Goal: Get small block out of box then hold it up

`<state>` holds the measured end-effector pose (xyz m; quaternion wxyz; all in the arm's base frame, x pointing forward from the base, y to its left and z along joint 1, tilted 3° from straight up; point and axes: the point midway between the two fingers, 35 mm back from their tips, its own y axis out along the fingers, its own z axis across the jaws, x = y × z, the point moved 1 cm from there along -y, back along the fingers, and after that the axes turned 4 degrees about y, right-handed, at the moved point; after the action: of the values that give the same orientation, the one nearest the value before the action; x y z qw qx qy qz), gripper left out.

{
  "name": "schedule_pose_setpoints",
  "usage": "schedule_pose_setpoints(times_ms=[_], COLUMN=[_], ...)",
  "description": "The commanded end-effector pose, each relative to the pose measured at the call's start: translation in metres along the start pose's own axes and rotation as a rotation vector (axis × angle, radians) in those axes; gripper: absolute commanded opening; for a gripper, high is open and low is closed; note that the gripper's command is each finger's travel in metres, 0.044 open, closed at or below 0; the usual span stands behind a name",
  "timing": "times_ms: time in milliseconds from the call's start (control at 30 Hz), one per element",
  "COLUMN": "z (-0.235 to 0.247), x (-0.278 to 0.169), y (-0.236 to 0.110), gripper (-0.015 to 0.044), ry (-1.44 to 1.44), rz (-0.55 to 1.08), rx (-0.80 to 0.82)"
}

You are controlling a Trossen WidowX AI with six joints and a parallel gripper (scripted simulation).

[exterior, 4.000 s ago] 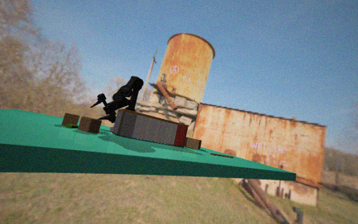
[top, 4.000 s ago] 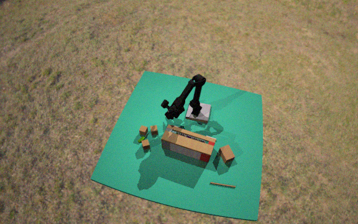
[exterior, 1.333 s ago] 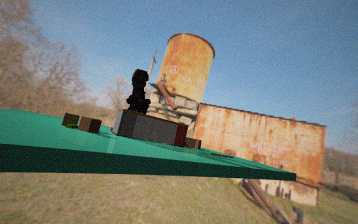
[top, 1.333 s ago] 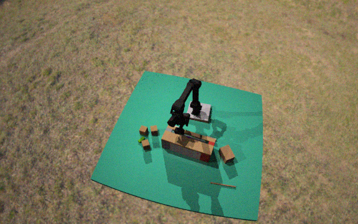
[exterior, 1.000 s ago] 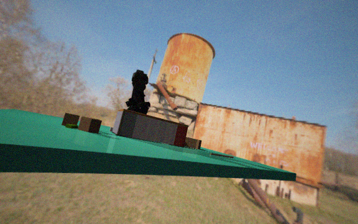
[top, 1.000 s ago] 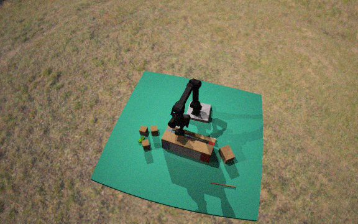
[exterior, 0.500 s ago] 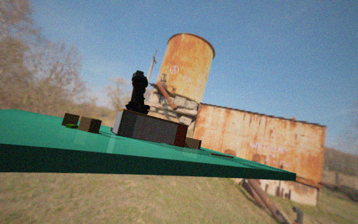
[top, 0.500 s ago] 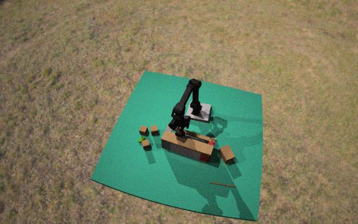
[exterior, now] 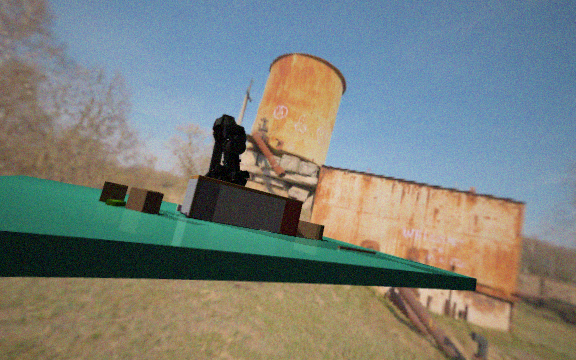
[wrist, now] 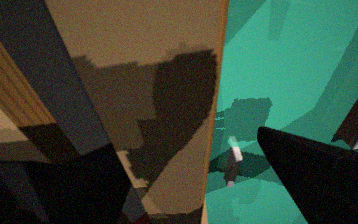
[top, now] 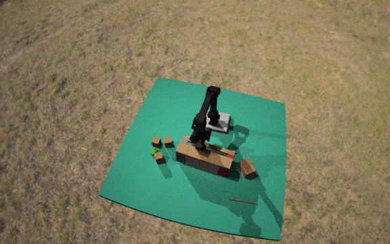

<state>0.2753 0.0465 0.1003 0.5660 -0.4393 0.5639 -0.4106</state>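
Note:
The box [top: 198, 156] [exterior: 238, 206] has a tan top, a dark front, a grey left end and a red right end [top: 224, 171] [exterior: 291, 218]. A narrow slot [top: 220, 152] runs along the back of its top. My gripper [top: 200, 146] [exterior: 226, 176] [wrist: 200, 134] is open and empty, low over the left half of the box top, at the slot. In the wrist view the tan top [wrist: 145, 35] fills the left, with the box's edge straight below and between my fingers. I cannot see the small block; the gripper covers that part of the slot.
Three small brown cubes [top: 156, 141] [top: 168, 141] [top: 159, 157] and a green piece [top: 154, 152] lie left of the box. A bigger brown block [top: 248, 167] lies right of it. A thin stick [top: 242, 201] lies in front. The arm's base [top: 223, 121] stands behind the box.

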Motion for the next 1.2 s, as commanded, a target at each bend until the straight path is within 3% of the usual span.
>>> schedule_pose_setpoints(times_ms=[0,1167], z=[-0.002,-0.007], x=[-0.009,-0.089], y=[0.005,0.031], gripper=[0.0400,0.0400], ry=[0.006,0.005], rz=[0.006,0.013], rx=[-0.005,-0.005])
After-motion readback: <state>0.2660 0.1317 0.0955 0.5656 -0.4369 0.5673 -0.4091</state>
